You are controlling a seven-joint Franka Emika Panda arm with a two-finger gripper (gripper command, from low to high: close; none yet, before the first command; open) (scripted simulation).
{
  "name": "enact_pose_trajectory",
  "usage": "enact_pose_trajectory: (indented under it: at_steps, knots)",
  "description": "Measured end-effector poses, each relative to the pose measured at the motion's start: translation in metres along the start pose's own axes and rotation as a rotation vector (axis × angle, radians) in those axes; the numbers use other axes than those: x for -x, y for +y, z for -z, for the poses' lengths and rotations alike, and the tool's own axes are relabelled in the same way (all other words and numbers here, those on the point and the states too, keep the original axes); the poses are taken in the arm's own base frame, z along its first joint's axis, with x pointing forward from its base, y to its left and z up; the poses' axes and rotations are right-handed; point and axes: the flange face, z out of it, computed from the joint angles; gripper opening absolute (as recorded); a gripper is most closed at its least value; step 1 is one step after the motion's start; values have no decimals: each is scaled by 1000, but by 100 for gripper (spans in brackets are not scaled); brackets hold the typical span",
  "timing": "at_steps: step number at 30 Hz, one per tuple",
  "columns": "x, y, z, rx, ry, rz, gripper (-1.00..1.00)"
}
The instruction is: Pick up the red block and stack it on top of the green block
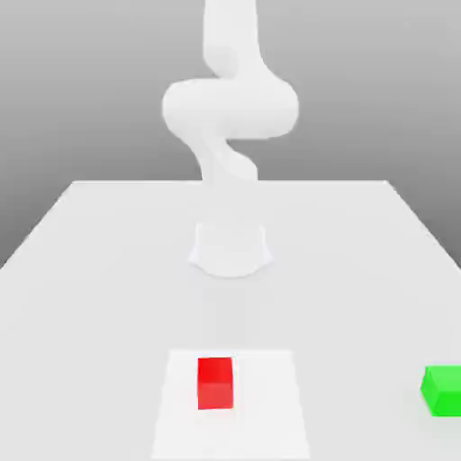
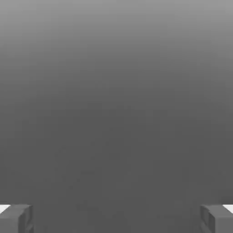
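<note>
We've got the red block [image 1: 215, 384] on the white square [image 1: 270, 405], near side of the tabletop [image 1: 108, 315], a bit left of the square's middle in the ext. view. The green block [image 1: 443, 392] sits well apart, at the exterior view's right, also near, partly cut off by the frame edge. The arm [image 1: 230, 108] stands at the far side. Jaws [image 2: 116, 219] are spread wide w/ nothing between them in the hand view; they're released.

Step in hand, as we judge it: the approach to red; no pick or stack done yet. To do it well, we bring the hand over red first, pointing straight down, w/ the jaws kept wide. We square them to two opp. faces ASAP, while there's still height to spare, then lower slowly, red centred. If we're off-centre or twisted, a finger could clip the top edge or shove the block. We close only once the pads are approx. mid-height, then lift straight up b/f heading to green.
</note>
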Motion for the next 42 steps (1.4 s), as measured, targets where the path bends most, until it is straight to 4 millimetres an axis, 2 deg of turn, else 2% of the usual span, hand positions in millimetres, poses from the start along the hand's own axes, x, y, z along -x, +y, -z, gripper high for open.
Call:
enact_pose_trajectory:
  at_steps: [5, 10, 15, 19, 21, 26, 27, 33, 35, 40, 42]
  knots:
    - [22, 29, -121, 134, -123, 15, 0]
    - [61, 77, -220, 257, -245, 27, 0]
    - [116, 139, -297, 374, -373, 37, 0]
    - [166, 194, -340, 463, -478, 42, 0]
    - [185, 213, -357, 487, -508, 44, 0]
    - [212, 240, -395, 495, -517, 44, 0]
    - [216, 244, -400, 495, -517, 45, -100]
    - [217, 245, -402, 495, -517, 45, -100]
    - [212, 240, -395, 495, -518, 45, -100]
    - [191, 217, -359, 495, -518, 46, -100]
    - [205, 187, -358, 492, -526, 78, -100]
